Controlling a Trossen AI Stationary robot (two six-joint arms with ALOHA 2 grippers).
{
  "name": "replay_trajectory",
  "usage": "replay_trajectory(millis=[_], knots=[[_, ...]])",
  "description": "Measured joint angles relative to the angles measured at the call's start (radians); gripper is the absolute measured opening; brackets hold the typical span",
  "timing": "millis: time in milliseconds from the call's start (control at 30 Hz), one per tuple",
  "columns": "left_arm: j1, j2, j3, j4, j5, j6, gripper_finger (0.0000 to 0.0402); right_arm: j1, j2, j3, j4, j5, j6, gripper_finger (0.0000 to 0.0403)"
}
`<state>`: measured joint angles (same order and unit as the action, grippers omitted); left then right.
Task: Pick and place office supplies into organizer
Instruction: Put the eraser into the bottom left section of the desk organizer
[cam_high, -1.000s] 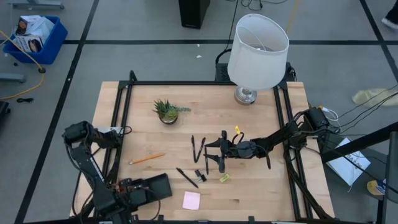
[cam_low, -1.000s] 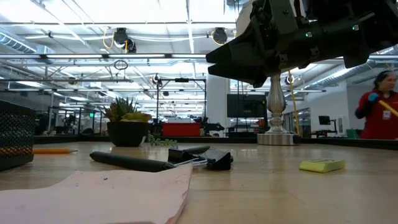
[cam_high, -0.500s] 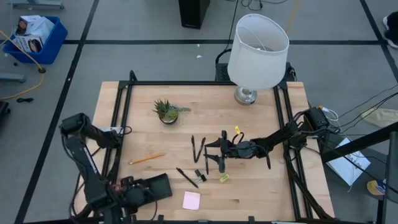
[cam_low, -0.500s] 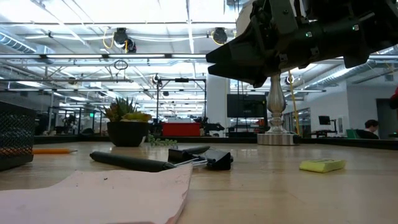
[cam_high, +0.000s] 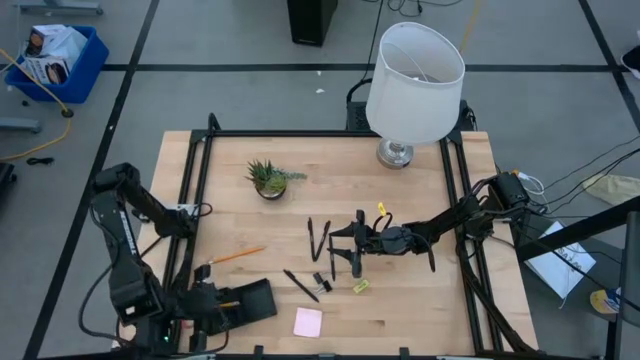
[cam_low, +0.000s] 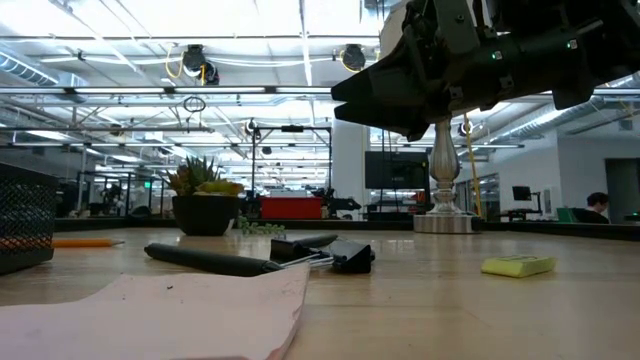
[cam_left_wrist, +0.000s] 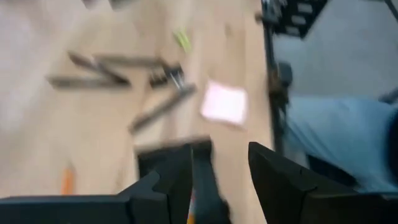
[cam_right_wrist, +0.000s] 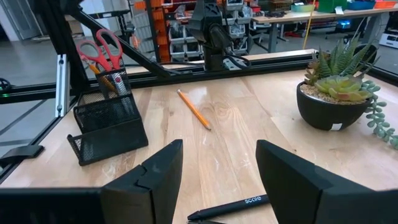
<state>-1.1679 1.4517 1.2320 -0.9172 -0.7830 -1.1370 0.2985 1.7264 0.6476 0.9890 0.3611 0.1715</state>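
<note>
The lamp (cam_high: 414, 82), biggest thing on the desk (cam_high: 430, 310), stands at the upper right of the high view, just behind the right arm's reach; a wide swing of that arm could clip the shade and tip it. The organizer (cam_high: 247, 300), a black mesh holder at the lower left of the high view, already carries red-handled scissors (cam_right_wrist: 99, 50), and the left gripper (cam_high: 196, 308) sits right beside it with fingers spread and nothing between them; I judge a careless move there could shove the holder or catch the scissors. The potted plant (cam_high: 268, 178), upper centre, is well apart from both arms and at little risk. The pink sticky-note pad (cam_high: 307, 322) lies near the bottom edge, thin and flat, so fingers may slide over it rather than lift it. The right gripper (cam_high: 344, 248) hovers mid-desk over the black pens (cam_high: 317, 237), fingers spread and empty; the pens lie close together, so a descent could grab two or scatter them. The orange pencil (cam_high: 237, 255) could roll. The yellow-green block (cam_high: 360, 286) and tiny clips (cam_high: 321, 281) could be knocked aside.
</note>
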Motion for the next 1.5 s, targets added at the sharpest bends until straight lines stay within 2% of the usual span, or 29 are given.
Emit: replay_trajectory(millis=[100,267,433,567,733,900,967,1167,1300,1500], knots=[[0.002,0.007,0.0,0.001,-0.158,0.085,0.0159,0.004,0.0,0.0,-0.003,-0.019,0.0,0.0196],[0.021,0.009,-0.042,0.002,-0.318,0.158,0.0159,0.008,0.0,0.0,-0.01,-0.139,-0.001,0.0196],[0.061,0.01,-0.138,0.034,-0.318,0.112,0.0159,0.007,0.0,0.0,-0.068,-0.155,-0.019,0.0196],[0.106,0.01,-0.214,0.141,-0.304,0.079,0.0159,0.017,-0.022,0.0,-0.219,-0.214,0.0,0.0196],[0.136,0.01,-0.29,0.306,-0.272,0.17,0.0159,0.044,-0.104,-0.001,-0.478,-0.288,-0.027,0.0196],[0.14,0.01,-0.314,0.425,-0.291,0.247,0.0159,0.066,-0.191,0.0,-0.567,-0.4,0.049,0.0196],[0.14,0.008,-0.314,0.462,-0.31,0.289,0.0159,0.08,-0.206,0.0,-0.603,-0.443,0.039,0.0196],[0.15,-0.054,-0.312,0.558,-0.443,0.357,0.0159,0.105,-0.192,0.0,-0.632,-0.439,0.0,0.0196],[0.183,-0.131,-0.328,0.575,-0.4,0.406,0.0159,0.109,-0.193,-0.001,-0.663,-0.438,0.002,0.0196],[0.312,-0.228,-0.419,0.767,-0.17,0.581,0.0159,0.139,-0.19,-0.001,-0.744,-0.407,0.051,0.0196]])
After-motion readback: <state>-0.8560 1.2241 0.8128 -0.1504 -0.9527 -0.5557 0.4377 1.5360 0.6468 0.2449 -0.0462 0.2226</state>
